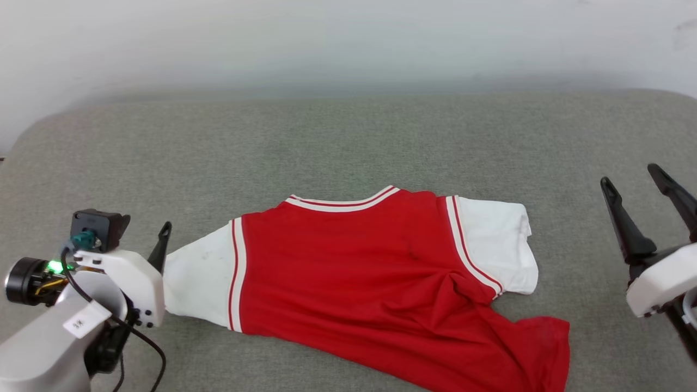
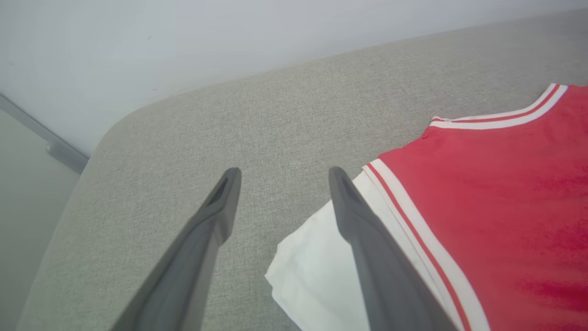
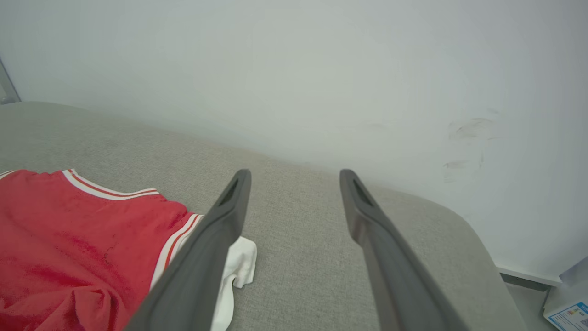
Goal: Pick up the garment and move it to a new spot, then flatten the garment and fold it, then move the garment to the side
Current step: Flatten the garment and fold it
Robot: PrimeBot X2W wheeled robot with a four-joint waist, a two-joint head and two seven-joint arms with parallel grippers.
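**Step in hand: flatten the garment (judged).**

1. Position check. The garment [image 1: 370,261] lies spread on the grey padded surface [image 1: 348,147], collar [image 1: 343,202] toward the wall. Its lower hem runs out of the bottom of the head view.
2. Jaw state. The left gripper [image 2: 283,171] stands with jaws wide and holds nothing. 1 finger crosses above the near white sleeve [image 2: 317,276]; contact cannot be confirmed. The right gripper [image 1: 629,173] also stands wide and empty, well apart from the garment.
3. Fault to correct. A cluster of creases [image 1: 452,283] gathers below the far white sleeve [image 1: 501,245], and the hem corner [image 1: 544,348] sits skewed.
4. Recommended method. Bring the right gripper to the hem corner and pinch 1 layer edge only. Anchor the opposite side with the left gripper near the sleeve seam. Pull outward and low, parallel to the surface, so the creases draw out rather than shift.
5. Caution. Lifting high is likely to drag the whole garment. Thin knit fabric stretches; apply tension gradually.
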